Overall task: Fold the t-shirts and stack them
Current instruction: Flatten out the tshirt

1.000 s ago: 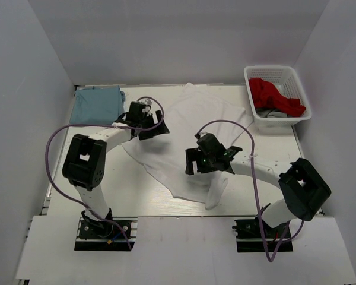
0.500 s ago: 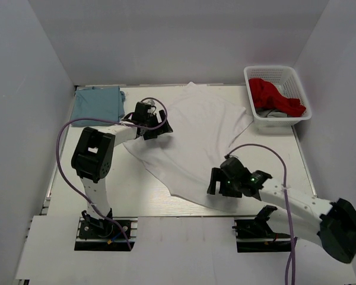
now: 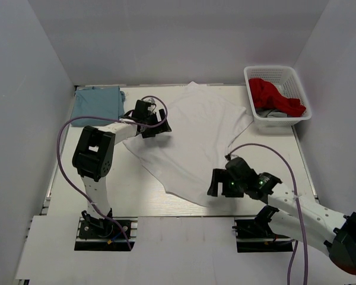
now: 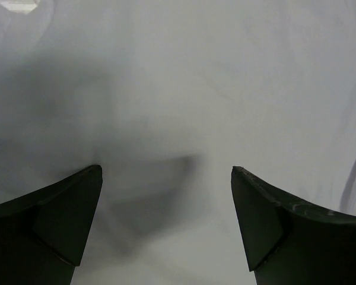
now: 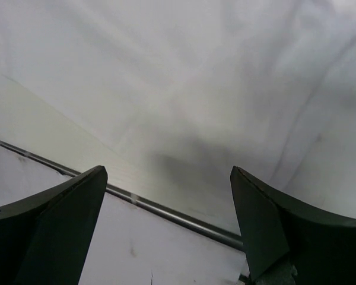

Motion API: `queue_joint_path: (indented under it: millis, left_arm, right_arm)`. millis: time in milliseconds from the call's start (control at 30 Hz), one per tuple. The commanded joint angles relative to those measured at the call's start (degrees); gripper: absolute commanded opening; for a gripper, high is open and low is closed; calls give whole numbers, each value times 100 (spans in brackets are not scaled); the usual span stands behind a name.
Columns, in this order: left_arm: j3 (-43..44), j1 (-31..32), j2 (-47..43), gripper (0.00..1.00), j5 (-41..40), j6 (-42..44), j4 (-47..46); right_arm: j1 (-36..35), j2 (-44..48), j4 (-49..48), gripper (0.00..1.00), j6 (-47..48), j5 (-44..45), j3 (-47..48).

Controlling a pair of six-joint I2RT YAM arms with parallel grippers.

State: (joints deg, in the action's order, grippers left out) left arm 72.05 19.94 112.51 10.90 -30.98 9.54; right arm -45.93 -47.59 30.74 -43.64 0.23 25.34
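We are holding the left gripper spread over the white t-shirt, the right gripper spread above its near edge

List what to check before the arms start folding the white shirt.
1. Left gripper open: ok, jaws apart above the white t-shirt.
2. Right gripper open: ok, jaws apart over the shirt's near edge.
3. White t-shirt spread out: ok, though lying askew.
4. Light blue t-shirt out of the way: ok, at the far left.
5. Either gripper touching the fabric: cannot tell.
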Motion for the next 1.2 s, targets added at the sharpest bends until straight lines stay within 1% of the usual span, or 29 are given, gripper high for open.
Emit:
queue_joint_path:
  millis: [0, 33, 67, 100, 133, 200, 233, 267, 300, 333, 400, 433, 467, 567, 633, 733, 767, 833, 867, 933, 967, 1000, 1067, 1133, 1167]
  left_arm:
    - [81, -8, -553, 100, -158, 224, 479]
    - [20, 53, -702, 100, -158, 224, 479]
    - [-155, 53, -869, 100, -158, 224, 479]
    - [-261, 53, -1184, 100, 42, 224, 348]
    - [-384, 53, -1335, 100, 114, 224, 268]
    - [-770, 106, -1599, 100, 254, 145, 67]
    - [-928, 176, -1792, 100, 325, 67, -65]
    - [-1295, 176, -1872, 100, 430, -38, -206]
    - [-1447, 176, -1873, 100, 692, -39, -311]
    - [-1579, 246, -1934, 100, 816, -170, -365]
    - [-1992, 317, -1987, 100, 1123, -285, -365]
    - [-2333, 465, -1987, 100, 1230, -390, -504]
    - [-2527, 519, -2100, 100, 1300, -461, -593]
    - [-3116, 712, -2382, 100, 1354, -636, -743]
    - [-3311, 765, -2470, 100, 951, -637, -743]
    - [-3277, 765, -2471, 100, 362, -637, -200]
    - [-3276, 765, -2418, 100, 30, -637, 132]
    - [-3215, 704, -2418, 100, -288, -637, 451]
    - [-3215, 599, -2479, 100, -559, -637, 739]
    - [-3145, 598, -2541, 100, -1122, -689, 1031]
    - [-3145, 598, -2593, 100, -1664, -690, 1354]
    - [-3066, 598, -2594, 100, -1852, -742, 1488]
    - [-2934, 537, -2594, 100, -2317, -743, 1647]
    - [-2846, 476, -2515, 100, -2608, -795, 1700]
    - [-2750, 475, -2375, 100, -2610, -795, 1578]
  right_arm:
    - [14, -416, -551, 90, 742, 503, 1023]
    - [14, -739, -900, 90, 812, 626, 1182]
    - [14, -856, -1008, 90, 787, 1045, 1253]
    - [49, -1118, -1226, 90, 734, 1232, 1332]
    - [101, -1425, -1307, 90, 725, 1504, 1620]
    - [215, -1813, -1221, 90, 690, 1970, 1973]
    - [295, -2311, -1167, 90, 655, 2155, 2514]
    - [400, -2472, -1150, 90, 646, 2409, 2659]
    - [453, -2596, -1210, 90, 689, 2455, 2843]
    - [532, -2910, -1263, 90, 820, 2447, 2923]
    - [848, -3141, -1334, 90, 909, 2438, 3230]
    - [1119, -3473, -1334, 90, 962, 2421, 3388]
    - [1217, -3589, -1351, 90, 1023, 2386, 3390]
    - [1595, -4169, -1483, 90, 1331, 1886, 3889]
    - [1736, -4590, -1624, 90, 1594, 1605, 4013]
    - [1930, -5074, -1712, 90, 1849, 1306, 4338]
    - [2026, -5232, -1721, 90, 1902, 1252, 4382]
    - [2088, -5452, -1686, 90, 1964, 1016, 4549]
    - [2149, -5575, -1729, 90, 1964, 953, 4567]
    - [2194, -5690, -1825, 90, 2008, 787, 4576]
    - [2220, -5760, -1904, 90, 2034, 673, 4576]
    - [2246, -5796, -1966, 90, 2043, 602, 4541]
    - [2255, -5945, -1976, 90, 2087, 618, 4515]
    - [2299, -6024, -1906, 90, 1983, 619, 4462]
    - [2299, -6068, -1827, 90, 1860, 653, 4436]
